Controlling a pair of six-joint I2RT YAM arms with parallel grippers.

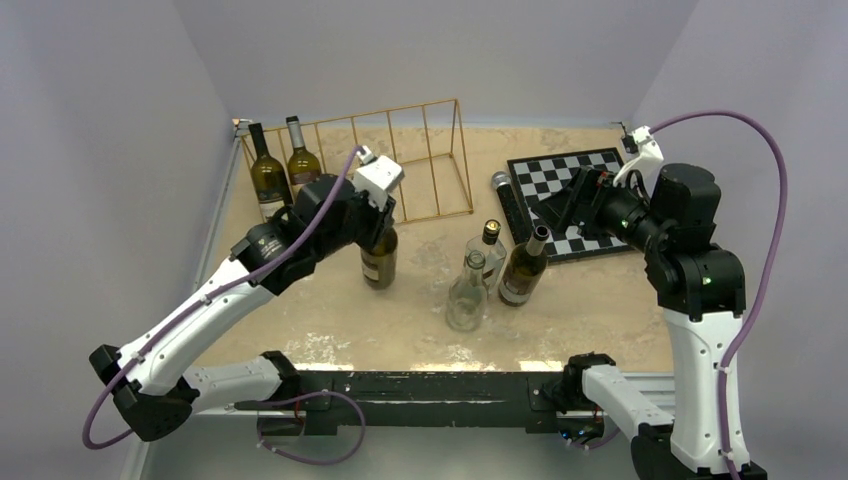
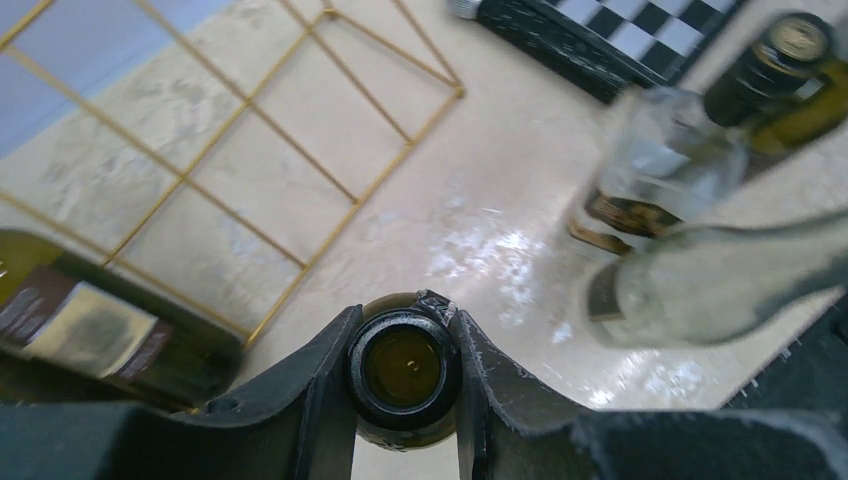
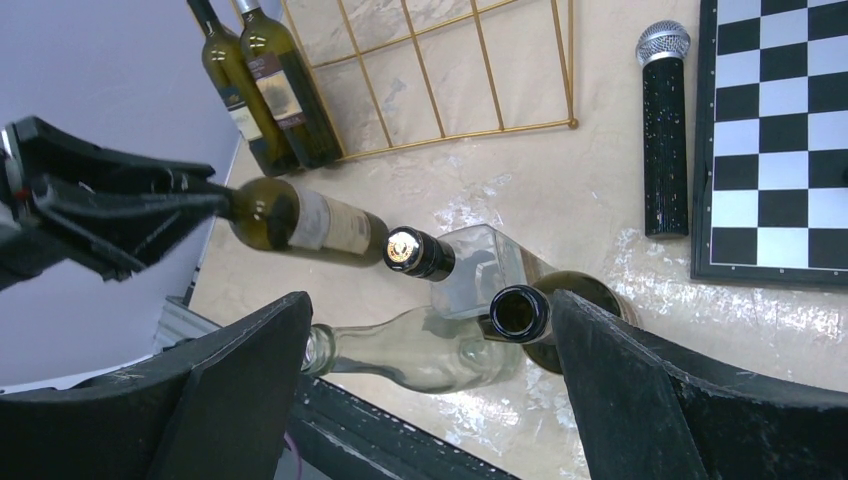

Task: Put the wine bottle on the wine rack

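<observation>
The gold wire wine rack stands at the back left, with two dark bottles in its leftmost slots. My left gripper is shut on the neck of a dark green wine bottle, held upright just in front of the rack. In the left wrist view both fingers press on the open neck, and the rack lies ahead. My right gripper is open and empty, high over the chessboard's near left part. In the right wrist view it looks down on the loose bottles.
Three bottles stand close together mid-table: a clear one, a capped one and an open olive one. The black-and-white chessboard lies at the back right, with a black microphone along its left edge.
</observation>
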